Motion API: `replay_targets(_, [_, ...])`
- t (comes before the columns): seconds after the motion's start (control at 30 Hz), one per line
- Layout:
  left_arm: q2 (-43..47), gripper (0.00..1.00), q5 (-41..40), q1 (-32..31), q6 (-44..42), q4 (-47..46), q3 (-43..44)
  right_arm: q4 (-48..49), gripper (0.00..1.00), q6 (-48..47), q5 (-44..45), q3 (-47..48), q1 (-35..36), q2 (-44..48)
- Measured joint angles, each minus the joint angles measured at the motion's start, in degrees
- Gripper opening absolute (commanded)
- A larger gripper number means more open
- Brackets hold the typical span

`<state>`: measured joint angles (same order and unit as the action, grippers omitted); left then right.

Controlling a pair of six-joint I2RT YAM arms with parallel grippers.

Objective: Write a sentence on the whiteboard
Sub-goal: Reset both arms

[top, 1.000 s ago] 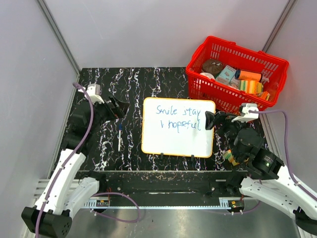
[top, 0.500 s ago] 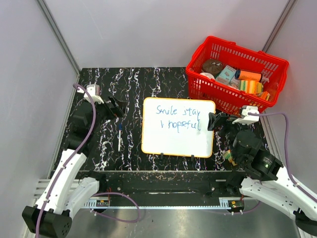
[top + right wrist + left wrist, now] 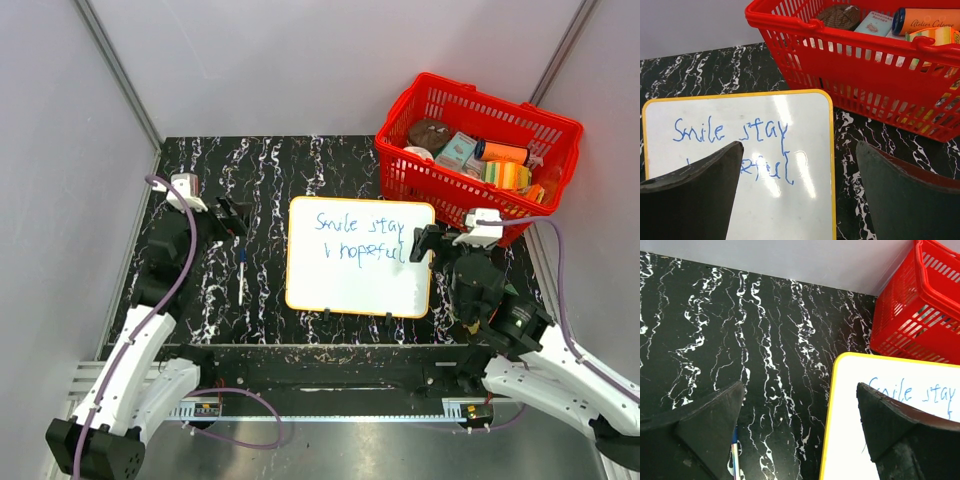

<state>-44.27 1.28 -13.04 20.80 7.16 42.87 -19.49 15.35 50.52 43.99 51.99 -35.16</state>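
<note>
The whiteboard (image 3: 358,285) stands upright at the middle of the table (image 3: 270,170). Its face is towards the arm bases, and its top right corner is close to the red basket (image 3: 432,190) without touching it. The sentence (image 3: 360,238) sits in the upper half of the board in two blue lines, reading roughly "Smile stay" over "hopeful", with a short stray stroke just left of the second line. On that evidence, the writing step is judged done or nearly so. The left gripper (image 3: 236,216) hangs over bare table left of the board, jaws apart and holding nothing. The right gripper (image 3: 421,244) is near the board's right edge, higher than the last letters, jaws also apart and empty. The marker (image 3: 241,275) lies loose on the table between the left arm and the board's left edge. Whether it is capped cannot be told.

The main hazard is the right gripper. A drop and then a sweep to the left from there could drag a finger (image 3: 705,185) through the ink and smear the word endings, or it could push the unsecured board askew. A second hazard is the loose marker, which the left arm could clip in passing and send rolling against the board. A third is the basket, which is close enough that a wide move by the right arm could strike its near wall.
</note>
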Motion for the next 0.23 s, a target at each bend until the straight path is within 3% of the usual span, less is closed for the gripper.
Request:
replay_targets(0.13, [0.63,0.99,-2.12,0.0,-0.63,-2.64,-2.25,1.14,1.0,0.04,-4.04,-0.31,-5.49,-2.21])
replay_targets(0.23, [0.61,0.99,-3.06,0.0,-1.27,-4.44,-3.87,1.95,1.0,1.14,-12.76,-0.2,-14.97,-4.42])
